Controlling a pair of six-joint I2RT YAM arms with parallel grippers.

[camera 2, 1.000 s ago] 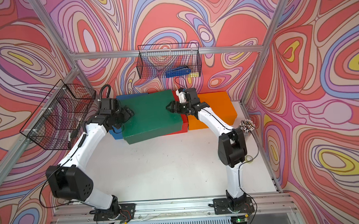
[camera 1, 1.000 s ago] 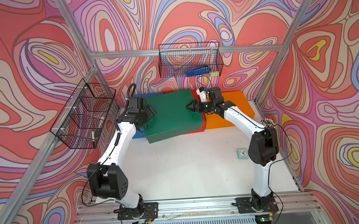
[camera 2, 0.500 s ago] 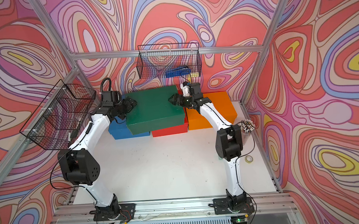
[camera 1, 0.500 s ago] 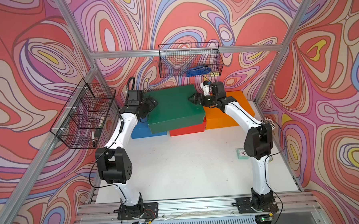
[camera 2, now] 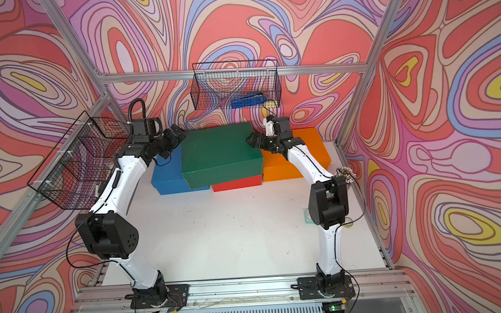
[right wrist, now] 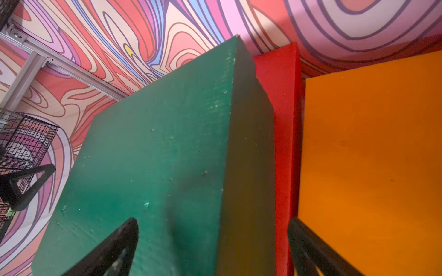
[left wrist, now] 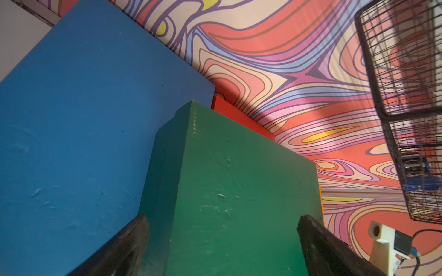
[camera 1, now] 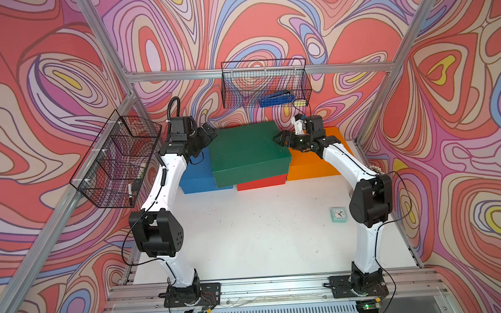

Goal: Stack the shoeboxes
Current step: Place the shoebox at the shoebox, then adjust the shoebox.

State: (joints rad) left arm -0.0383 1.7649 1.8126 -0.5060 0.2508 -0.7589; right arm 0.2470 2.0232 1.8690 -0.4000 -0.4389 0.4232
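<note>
The dark green shoebox lies flat on the red shoebox, and its left part overhangs the blue shoebox. The orange shoebox stands alone to the right, against the red one. My left gripper is open at the green box's left rear corner; in the left wrist view its fingers spread wide around that end. My right gripper is open at the green box's right edge, one finger over the green lid, its partner over the orange lid.
A black wire basket hangs on the left wall close to my left arm. Another basket hangs on the back wall and holds a blue stapler. A small mint clock lies on the white table beside my right arm.
Both arms carried the green shoebox back from the front of the row and it now lies on the red one. Both pairs of jaws have widened.
</note>
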